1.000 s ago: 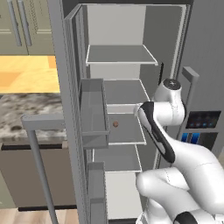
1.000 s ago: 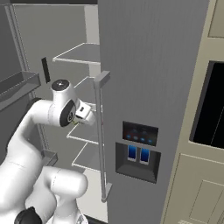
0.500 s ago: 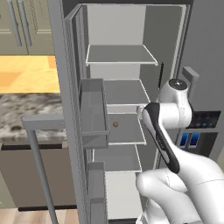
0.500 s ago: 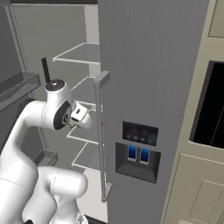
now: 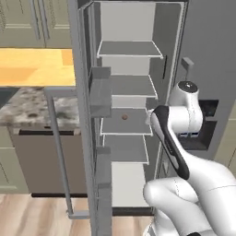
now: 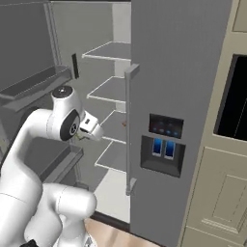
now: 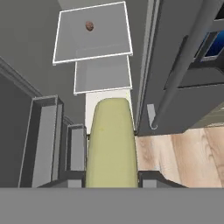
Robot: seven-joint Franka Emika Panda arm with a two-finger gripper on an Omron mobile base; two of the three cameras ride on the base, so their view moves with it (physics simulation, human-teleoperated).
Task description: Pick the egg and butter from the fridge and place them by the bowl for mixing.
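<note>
The gripper (image 7: 111,177) is clamped on the butter (image 7: 111,144), a pale yellow stick that juts forward between the two dark fingertips (image 7: 151,177) in the hand view, pointing toward the open fridge (image 5: 138,97). In the right base view the gripper (image 6: 91,129) sits just in front of the fridge opening, beside the closed right-hand door with its dark dispenser panel (image 6: 163,144). The egg (image 5: 124,117), small and brown, lies alone on a middle grey shelf (image 5: 126,122) inside the fridge, well apart from the hand; in the hand view the egg (image 7: 89,26) appears far beyond the butter's tip. The open left door with its grey door bins (image 5: 100,90) stands close on one side. Beyond it lies a speckled stone counter (image 5: 25,106). The bowl cannot be seen from here. The step in hand seems to be carrying the butter out toward the bowl. To do it well, the arm should draw straight back, keeping the stick clear of the door bins and the long bar handle (image 6: 128,130), hold the grip firm so the butter does not slip or twist, and turn only once free of the doors.
</note>
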